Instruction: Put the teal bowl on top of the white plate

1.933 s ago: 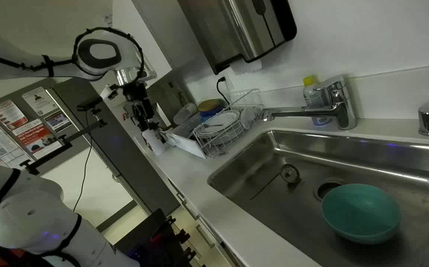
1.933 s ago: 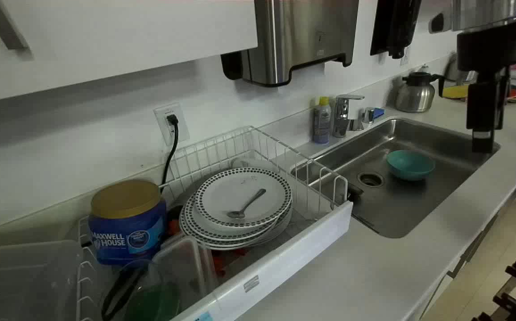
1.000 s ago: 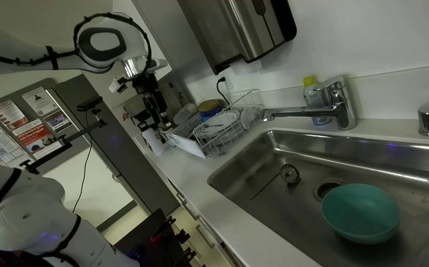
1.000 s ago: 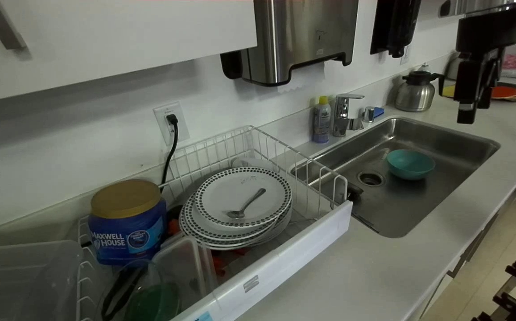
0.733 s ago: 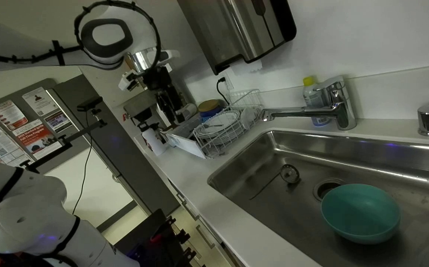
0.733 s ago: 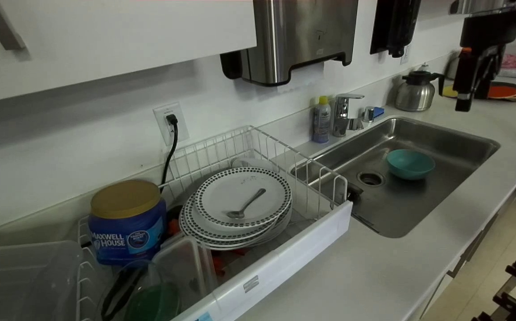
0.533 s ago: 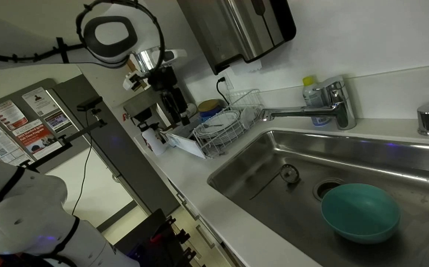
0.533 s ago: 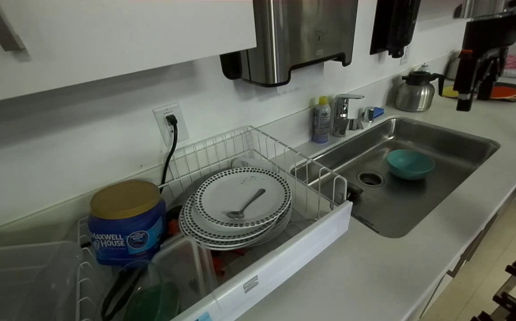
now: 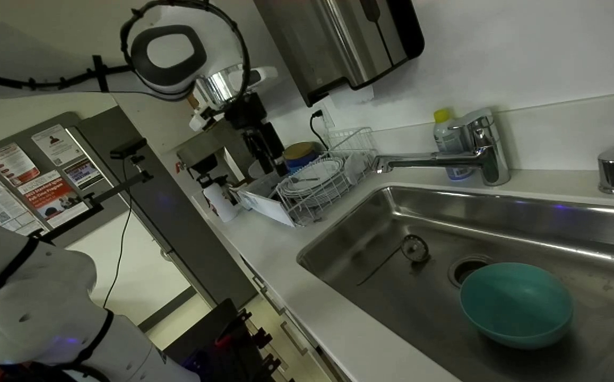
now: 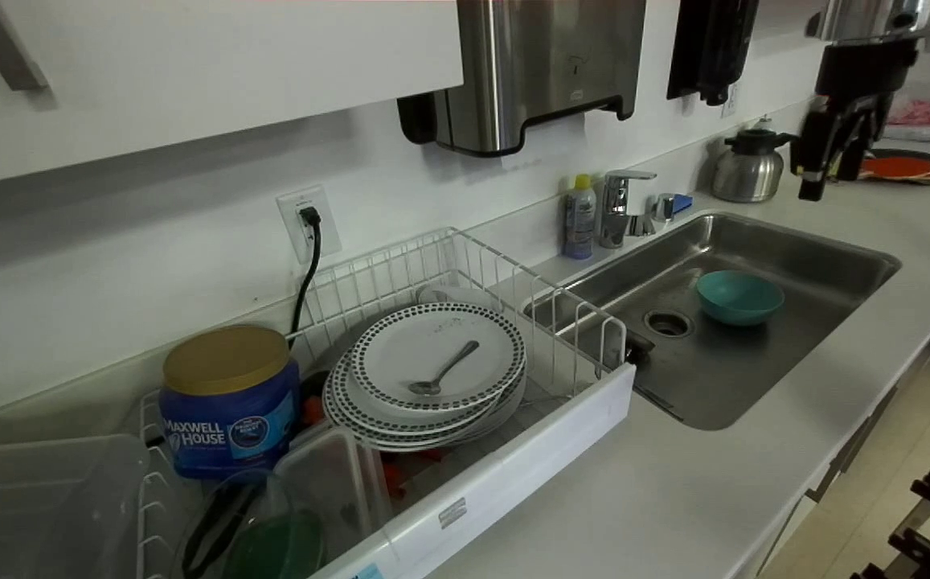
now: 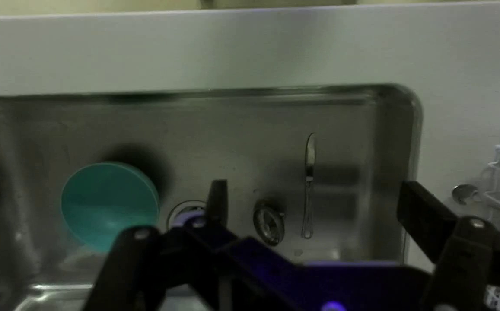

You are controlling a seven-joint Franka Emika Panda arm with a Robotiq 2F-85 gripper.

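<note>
The teal bowl (image 9: 516,305) sits upright in the metal sink and also shows in an exterior view (image 10: 740,297). In the wrist view the bowl (image 11: 107,203) lies left of the jaws, its lower right edge behind a finger. The white plate (image 10: 408,346) has a dark dotted rim, tops a stack in the wire rack and bears a spoon. The plate also shows behind rack wires (image 9: 317,170). My gripper (image 11: 314,185) is open and empty, its fingers wide apart, high above the sink. It also shows in both exterior views (image 9: 275,168) (image 10: 830,178).
A strainer (image 11: 269,224) and a knife (image 11: 308,160) lie in the sink (image 10: 722,370). The faucet (image 9: 439,159) reaches over it, with a spray bottle (image 10: 580,217) beside. The wire rack (image 10: 545,297) also holds a blue coffee can (image 10: 231,418). A towel dispenser (image 10: 553,72) hangs above.
My gripper has moved right in an exterior view; in another it rose, then shifted left, its two fingers now showing apart. The bowl and plates have not moved.
</note>
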